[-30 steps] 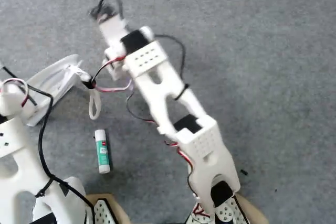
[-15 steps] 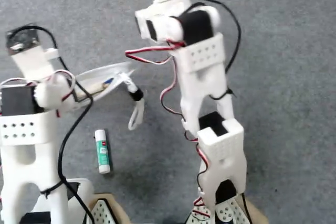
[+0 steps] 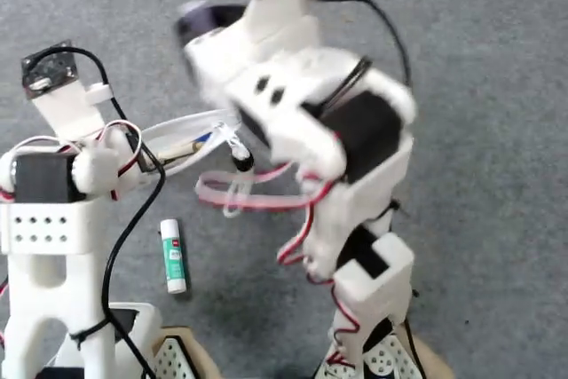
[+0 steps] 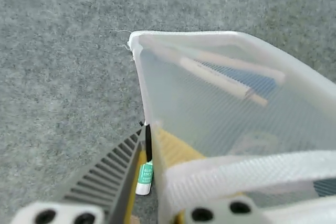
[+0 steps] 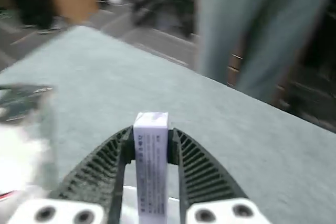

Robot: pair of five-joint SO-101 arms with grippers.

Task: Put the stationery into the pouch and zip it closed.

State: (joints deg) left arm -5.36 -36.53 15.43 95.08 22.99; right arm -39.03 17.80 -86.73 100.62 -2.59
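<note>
My left gripper [image 4: 149, 140] was pinched on the edge of the pouch [image 4: 226, 114], holding it up at the left of the table [image 3: 479, 86], with two pens [image 4: 215, 77] already lying inside. I judged that mesh to be light and limp. It would sag and fold wherever it was unsupported, so the stitched rim beside the zip seemed the only firm place to hold it. My right gripper [image 5: 151, 140], raised high over the far side, was clamped on a small white block [image 5: 151, 156], perhaps an eraser. It looked light and stiff, but its smooth sleeve could slip, so squeezing its flat sides seemed right. The glue stick [image 3: 172, 256] lay on the near left, close to the pouch. It was a hard, light cylinder likely to roll, best taken across its middle.
</note>
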